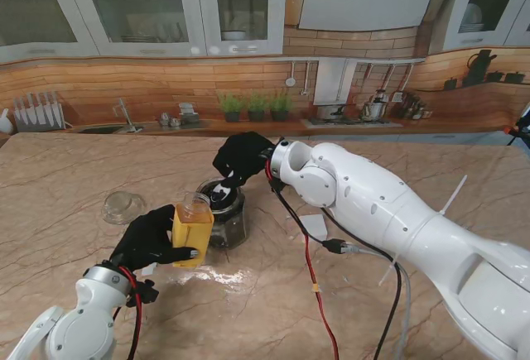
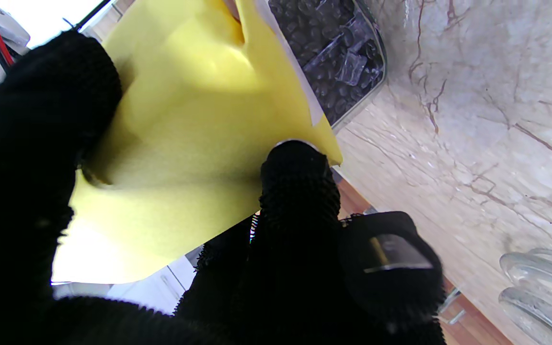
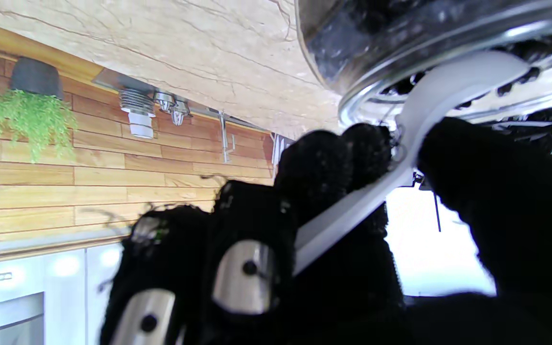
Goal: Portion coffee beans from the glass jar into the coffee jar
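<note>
Two black-gloved robot hands are working at the jars.
The left robot hand [image 1: 151,238] is gripping the yellow-labelled coffee jar [image 1: 192,230]; the right robot hand [image 1: 240,159] is pinching a white plastic scoop [image 3: 400,158] over the bean-filled glass jar [image 1: 225,215], a clear glass lid [image 1: 122,207] lying nearby on the counter [image 1: 66,186].

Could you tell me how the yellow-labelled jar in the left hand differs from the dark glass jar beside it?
The yellow jar is gripped by the left hand, while the glass jar stands free on the table. The yellow jar is narrow and wrapped in a yellow label; the glass jar is wider and clear, showing dark beans. The right hand dips a white spoon into the glass jar only. Both are open, with no lids on.
</note>
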### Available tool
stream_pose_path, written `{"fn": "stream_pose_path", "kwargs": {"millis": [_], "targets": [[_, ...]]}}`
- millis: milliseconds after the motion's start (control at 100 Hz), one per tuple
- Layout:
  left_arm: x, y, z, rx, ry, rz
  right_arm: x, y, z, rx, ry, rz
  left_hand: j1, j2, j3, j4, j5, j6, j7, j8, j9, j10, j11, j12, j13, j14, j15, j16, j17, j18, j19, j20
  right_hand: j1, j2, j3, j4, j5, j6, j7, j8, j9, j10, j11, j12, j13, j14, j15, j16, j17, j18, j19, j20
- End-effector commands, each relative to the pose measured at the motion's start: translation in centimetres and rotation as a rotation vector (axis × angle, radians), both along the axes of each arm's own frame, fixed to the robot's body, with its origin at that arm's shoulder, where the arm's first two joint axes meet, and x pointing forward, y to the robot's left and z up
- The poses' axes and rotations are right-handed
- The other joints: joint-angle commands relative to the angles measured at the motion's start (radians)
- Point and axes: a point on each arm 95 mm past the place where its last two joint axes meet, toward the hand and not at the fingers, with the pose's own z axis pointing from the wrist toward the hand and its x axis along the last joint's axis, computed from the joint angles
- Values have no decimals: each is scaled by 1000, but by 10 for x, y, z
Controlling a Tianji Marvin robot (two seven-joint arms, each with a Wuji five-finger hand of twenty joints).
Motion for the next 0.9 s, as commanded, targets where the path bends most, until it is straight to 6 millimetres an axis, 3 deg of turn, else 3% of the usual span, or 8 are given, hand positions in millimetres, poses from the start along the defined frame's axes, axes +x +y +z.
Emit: {"fn": "stream_pose_path", "kwargs": {"millis": [0, 890], "targets": [[-1, -3, -1, -2, 8, -6, -2, -3, -2, 15, 13, -15, 167, 134, 440, 219, 143, -195, 217, 68, 155, -90, 140, 46, -4, 48, -1, -4, 15, -47, 115, 15, 68, -1, 48, 46, 39, 15, 23, 15, 79, 56, 31, 9, 3, -74, 99, 35, 42, -262, 293, 25], [2, -13, -6, 20, 53, -20, -19, -26, 42, 115, 16, -50, 165, 133, 440, 222, 145, -198, 218, 69, 156, -93, 140, 48, -4, 48, -1, -2, 16, -47, 116, 16, 75, -4, 54, 38, 47, 27, 22, 18, 85, 64, 31, 11, 3, -64, 107, 36, 43, -247, 298, 30]]}}
